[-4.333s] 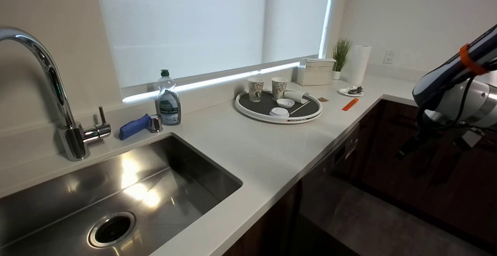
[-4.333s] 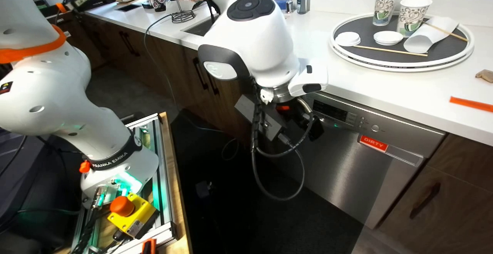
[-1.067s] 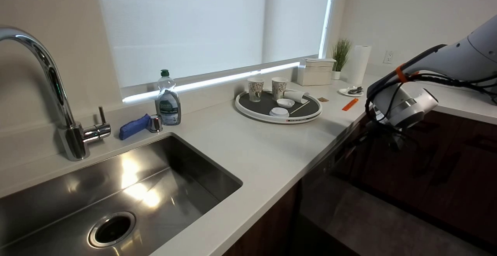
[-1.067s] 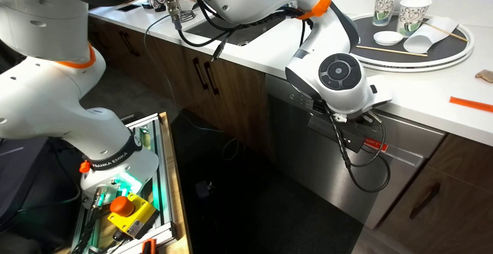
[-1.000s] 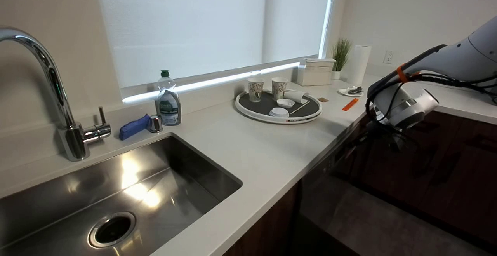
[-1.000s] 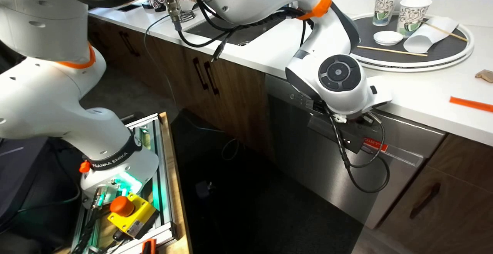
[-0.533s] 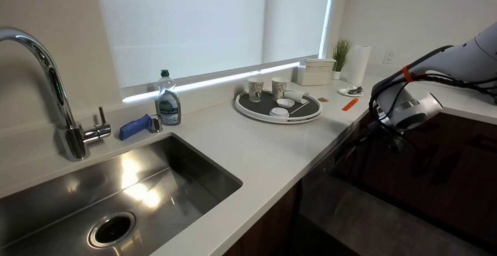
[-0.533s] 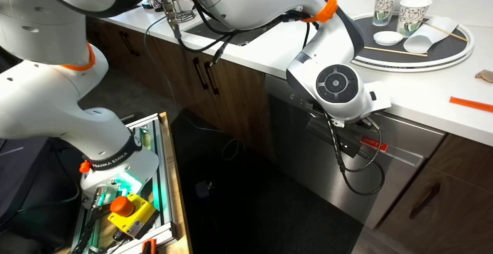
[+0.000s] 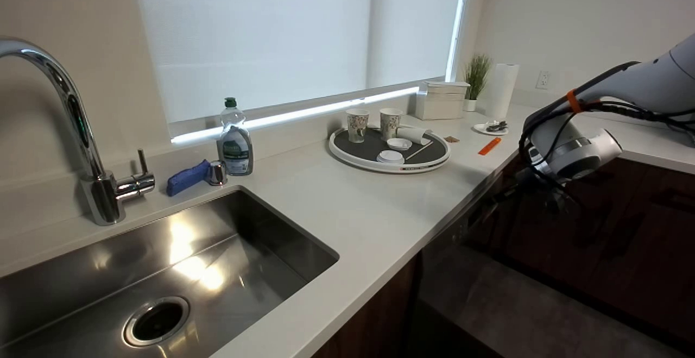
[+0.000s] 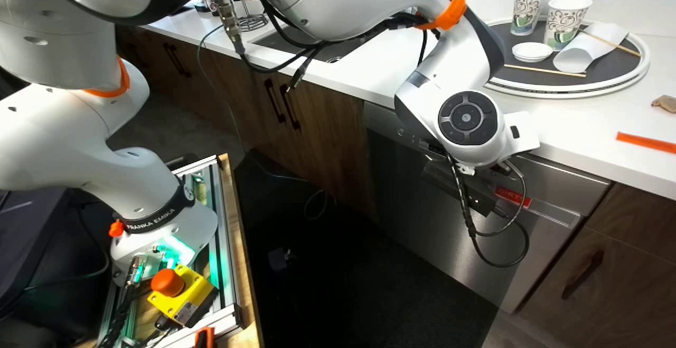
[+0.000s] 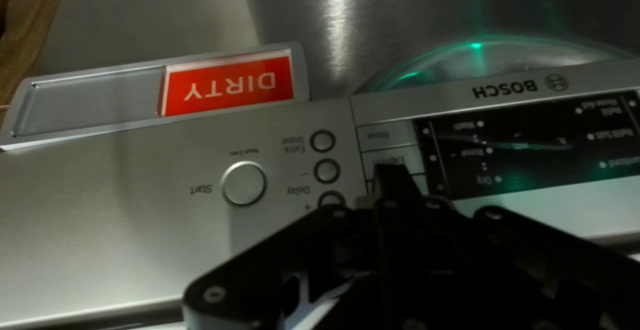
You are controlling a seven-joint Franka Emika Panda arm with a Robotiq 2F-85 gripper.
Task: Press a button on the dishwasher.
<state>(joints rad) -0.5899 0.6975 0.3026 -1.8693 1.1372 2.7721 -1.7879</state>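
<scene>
The dishwasher (image 10: 438,242) has a brushed steel front below the counter in an exterior view; elsewhere it looks nearly black (image 9: 445,282). Upside down in the wrist view, its control panel (image 11: 125,240) carries a round Start button (image 11: 244,184), smaller round buttons (image 11: 327,171), and rectangular Rinse (image 11: 382,135) and Express (image 11: 374,160) buttons beside a black display. My gripper (image 11: 392,170) is shut with nothing between its fingers. Its tip overlaps the lower part of Express; whether it touches, I cannot tell. The hand hides the fingertips in an exterior view.
A red DIRTY label (image 11: 230,83) sticks out on the dishwasher front. The white counter (image 9: 380,206) overhangs the panel. On it stand a round tray (image 9: 347,159) with cups and an orange strip (image 9: 490,146). Cables (image 10: 475,232) hang from the wrist.
Compared with several seconds ago, the hand has moved along the dishwasher toward the DIRTY label. During the last second it has dipped and shifted only slightly. The gripper has stayed shut.
</scene>
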